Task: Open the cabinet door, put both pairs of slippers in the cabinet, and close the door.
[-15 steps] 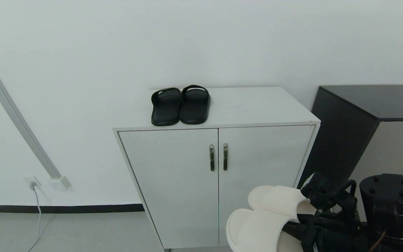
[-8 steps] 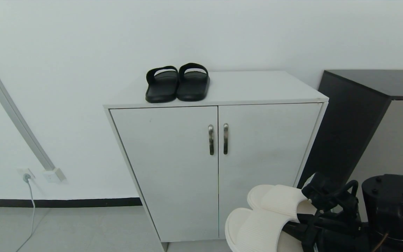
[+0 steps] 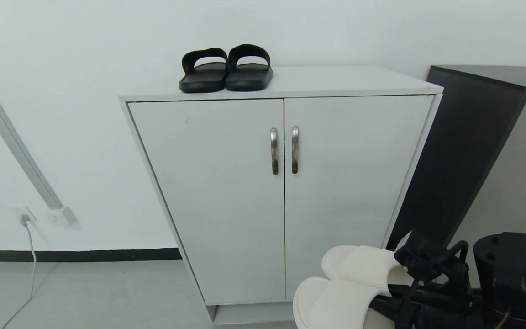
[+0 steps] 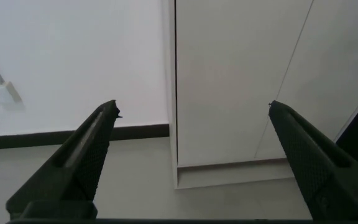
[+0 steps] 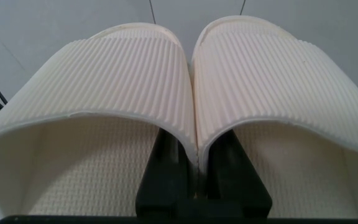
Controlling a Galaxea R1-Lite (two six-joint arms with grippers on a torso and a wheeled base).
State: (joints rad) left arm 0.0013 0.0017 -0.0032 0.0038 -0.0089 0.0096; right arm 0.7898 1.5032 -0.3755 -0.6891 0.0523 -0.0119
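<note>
Plain white wall (image 3: pixel 85 41), evenly lit, no hard shadows that I can see. A grey trunking strip (image 3: pixel 12 137) slants down it on the left and ends at a small white box (image 3: pixel 62 216). Just beside the box is a wall socket (image 3: pixel 22 215) with a plug in it; its cable (image 3: pixel 29 269) drops to the grey floor (image 3: pixel 98 297). A black skirting band (image 3: pixel 76 254) runs along the foot of the wall. Right of the white cabinet (image 3: pixel 226 192), close beside it, stands a black unit (image 3: pixel 464 151) with a grey front panel (image 3: pixel 514 183).
</note>
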